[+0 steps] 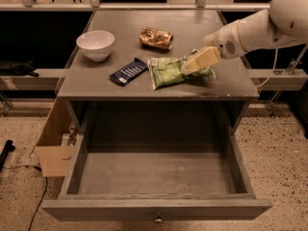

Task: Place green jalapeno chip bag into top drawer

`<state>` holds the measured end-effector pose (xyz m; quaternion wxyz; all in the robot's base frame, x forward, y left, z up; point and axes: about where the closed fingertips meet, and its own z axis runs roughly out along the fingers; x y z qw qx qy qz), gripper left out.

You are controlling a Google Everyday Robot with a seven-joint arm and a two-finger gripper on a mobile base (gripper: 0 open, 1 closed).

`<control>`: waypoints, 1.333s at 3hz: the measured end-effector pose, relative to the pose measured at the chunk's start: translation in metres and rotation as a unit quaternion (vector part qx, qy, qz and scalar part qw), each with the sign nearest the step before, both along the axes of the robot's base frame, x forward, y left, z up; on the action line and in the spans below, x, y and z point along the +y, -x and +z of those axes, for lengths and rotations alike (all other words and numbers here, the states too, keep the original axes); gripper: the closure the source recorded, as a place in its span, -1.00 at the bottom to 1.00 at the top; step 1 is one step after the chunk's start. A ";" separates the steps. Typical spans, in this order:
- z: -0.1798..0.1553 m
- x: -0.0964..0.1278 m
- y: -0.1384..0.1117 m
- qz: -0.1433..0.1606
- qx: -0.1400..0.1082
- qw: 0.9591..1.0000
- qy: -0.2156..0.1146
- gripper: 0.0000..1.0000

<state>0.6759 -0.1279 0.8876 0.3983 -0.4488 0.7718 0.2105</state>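
The green jalapeno chip bag (169,70) lies flat on the grey table top (192,30), near its front edge. My gripper (188,68) reaches in from the right on a white arm, and its cream fingers (201,60) sit over the right half of the bag, at or just above it. The top drawer (156,208) is pulled fully open below the table, its inside bare, with a small round knob at the middle of its front.
A white bowl (96,44) stands at the table's left. A dark-blue packet (127,71) lies left of the green bag. An orange-brown foil bag (155,37) lies behind it. A cardboard box (54,143) stands on the floor left of the drawer.
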 end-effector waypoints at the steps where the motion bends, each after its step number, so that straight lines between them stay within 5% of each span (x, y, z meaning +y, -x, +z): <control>1: 0.007 0.008 -0.018 0.003 -0.014 1.000 -0.001 -1.00; 3: 0.002 0.001 -0.029 -0.012 -0.028 1.000 0.003 -1.00; 4: -0.016 -0.020 -0.010 -0.035 -0.018 0.999 0.007 -1.00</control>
